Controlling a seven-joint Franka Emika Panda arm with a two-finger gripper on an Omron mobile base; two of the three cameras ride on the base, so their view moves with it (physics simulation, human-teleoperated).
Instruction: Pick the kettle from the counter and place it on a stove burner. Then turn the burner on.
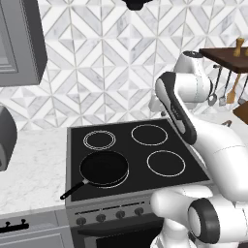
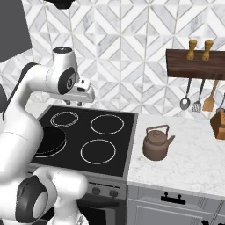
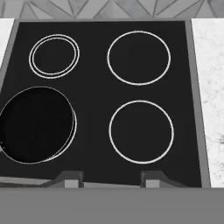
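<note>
While the gripper (image 2: 81, 103) hung partly open and empty over the stove, the kettle (image 2: 157, 143) sat near the counter's (image 2: 193, 162) left edge (rigid, probably slippery; its arched handle looked the best hold).

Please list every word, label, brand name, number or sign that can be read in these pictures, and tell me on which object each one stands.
There is none: no readable text stands on any object.
The stove carries only white ring outlines, and its front knobs show no legible markings.
The kettle, the frying pan, the counter and the wall rack with its utensils are all plain.
</note>
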